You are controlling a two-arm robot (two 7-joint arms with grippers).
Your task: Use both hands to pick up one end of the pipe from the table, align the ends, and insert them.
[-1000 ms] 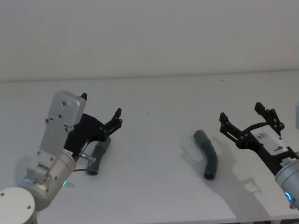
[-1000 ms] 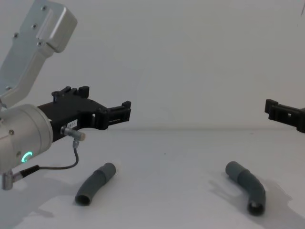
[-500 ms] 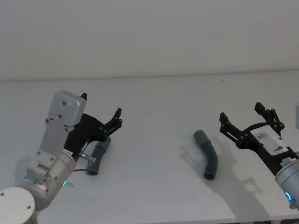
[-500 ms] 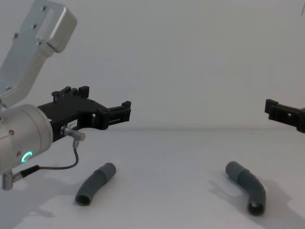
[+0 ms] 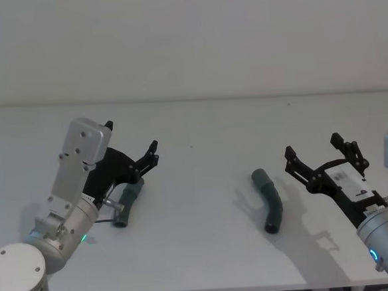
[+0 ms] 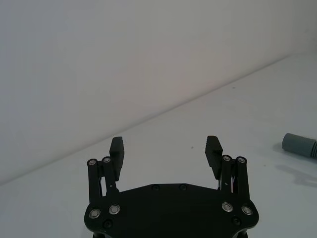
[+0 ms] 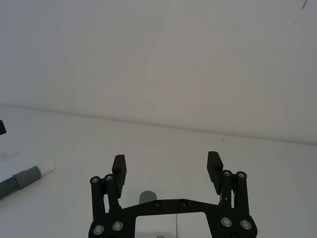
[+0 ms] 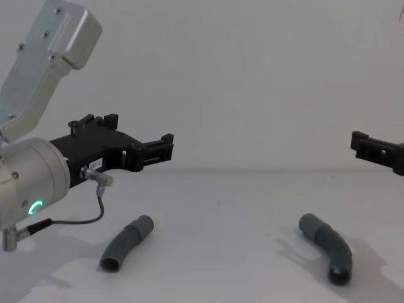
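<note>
Head view: left end effector wide, empty, above pipe; right end effector wide, empty.

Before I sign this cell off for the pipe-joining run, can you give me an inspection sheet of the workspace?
Surface: white table, bare but for a few small dark specks.
Job's things: left pipe piece and right pipe piece lie flat, well apart, neither gripped.
Clutter: nothing seen.
Grippers: left gripper open, empty, raised over the left pipe piece; right gripper open, empty, raised to the right of the right pipe piece.
Cables: thin grey cable loops under the left wrist, clear of the table.
Surroundings: plain white wall.
</note>
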